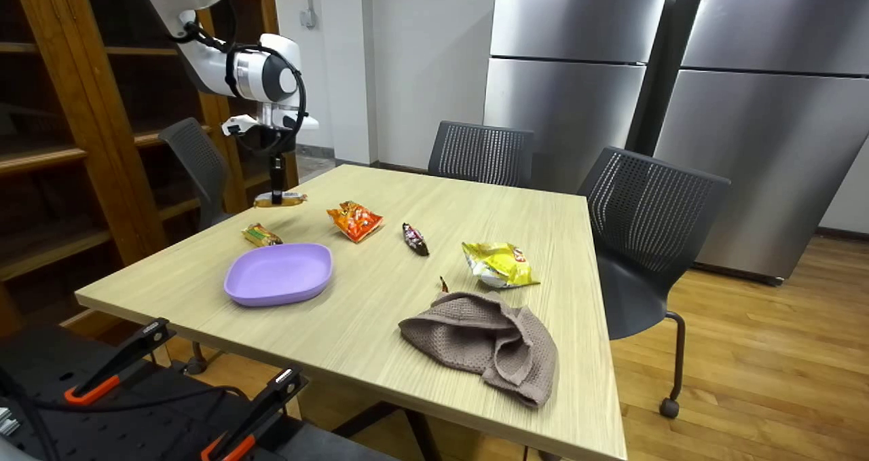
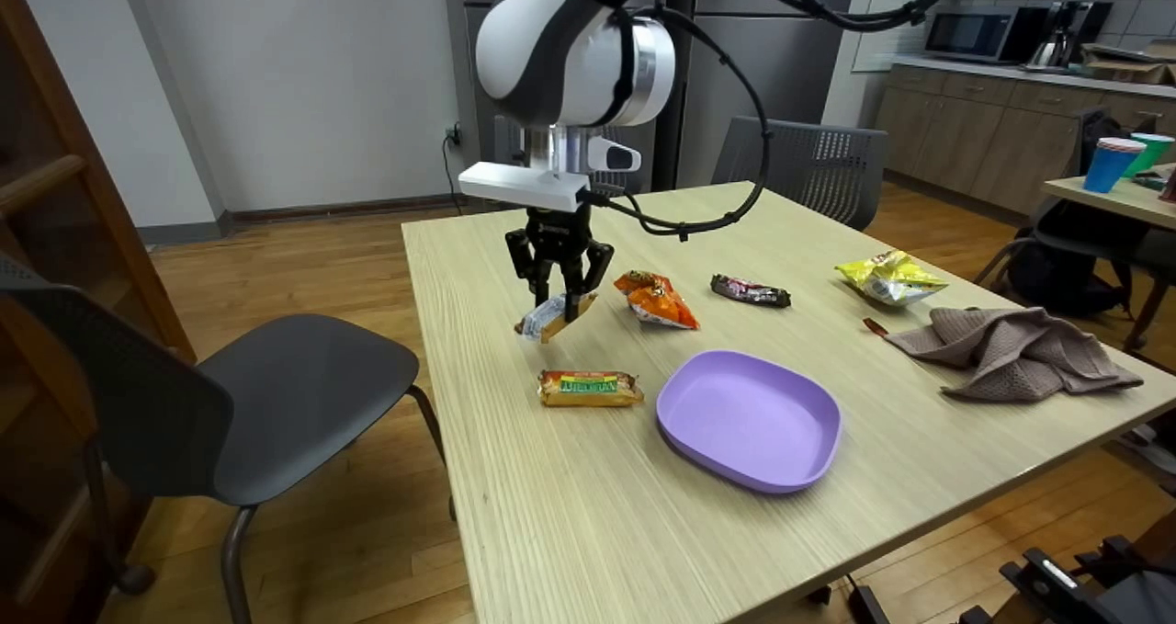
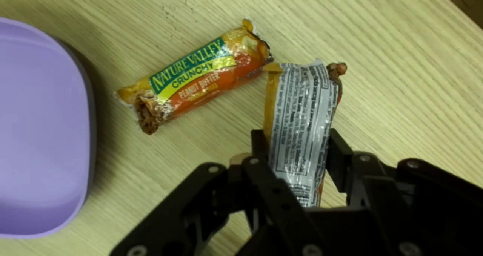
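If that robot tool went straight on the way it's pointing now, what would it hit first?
Pointing down with a wrapped bar gripped, the tool would probably meet the tabletop first; it's a short way below. The Nature Valley bar seems to lie just off that line.

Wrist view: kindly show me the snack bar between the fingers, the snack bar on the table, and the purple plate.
Held snack bar (image 3: 302, 128), wrist view: printed back of its wrapper.
Lying snack bar (image 3: 195, 75), wrist view: yellow stripe of its label.
Purple plate (image 3: 39, 128), wrist view: bare inner floor.
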{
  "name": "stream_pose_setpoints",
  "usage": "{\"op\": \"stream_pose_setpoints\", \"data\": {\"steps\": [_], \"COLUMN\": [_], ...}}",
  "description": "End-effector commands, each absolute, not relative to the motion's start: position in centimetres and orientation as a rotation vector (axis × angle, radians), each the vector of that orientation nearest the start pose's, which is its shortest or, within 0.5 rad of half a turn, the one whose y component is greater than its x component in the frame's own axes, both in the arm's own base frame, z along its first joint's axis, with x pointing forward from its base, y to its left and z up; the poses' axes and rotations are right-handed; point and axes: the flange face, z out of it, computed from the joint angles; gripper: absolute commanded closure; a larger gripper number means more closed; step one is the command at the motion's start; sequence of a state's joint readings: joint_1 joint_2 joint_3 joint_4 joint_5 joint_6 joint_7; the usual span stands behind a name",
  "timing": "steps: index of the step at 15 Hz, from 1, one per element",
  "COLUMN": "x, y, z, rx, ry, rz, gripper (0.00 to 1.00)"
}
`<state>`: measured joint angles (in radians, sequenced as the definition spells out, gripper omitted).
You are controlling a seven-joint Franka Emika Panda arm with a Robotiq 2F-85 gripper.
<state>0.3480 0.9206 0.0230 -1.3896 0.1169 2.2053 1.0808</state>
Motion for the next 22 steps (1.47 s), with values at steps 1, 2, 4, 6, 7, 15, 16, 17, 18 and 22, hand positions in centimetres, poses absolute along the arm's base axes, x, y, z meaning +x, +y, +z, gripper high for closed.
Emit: {"op": "stream_pose_setpoints", "data": {"steps": [1, 2, 4, 6, 7, 15, 16, 17, 18, 22], "x": [64.1, 63.5, 62.4, 61.1, 60.5, 55.6, 55.1, 54.6, 54.2, 52.9], "y": [24.6, 24.1, 23.2, 22.2, 21.6, 17.6, 17.1, 16.7, 16.4, 15.3], "z": [16.1, 16.1, 16.1, 16.0, 16.0, 15.4, 15.4, 15.4, 15.5, 15.5], "rx": [-2.917, -2.922, -2.926, -2.925, -2.924, -2.888, -2.887, -2.887, -2.887, -2.887], "ry": [1.218, 1.222, 1.236, 1.252, 1.259, 1.326, 1.332, 1.337, 1.344, 1.36], "rz": [0.226, 0.231, 0.23, 0.23, 0.228, 0.175, 0.176, 0.176, 0.181, 0.218], "gripper": [0.84, 0.84, 0.84, 0.84, 0.84, 0.84, 0.84, 0.84, 0.84, 0.84]}}
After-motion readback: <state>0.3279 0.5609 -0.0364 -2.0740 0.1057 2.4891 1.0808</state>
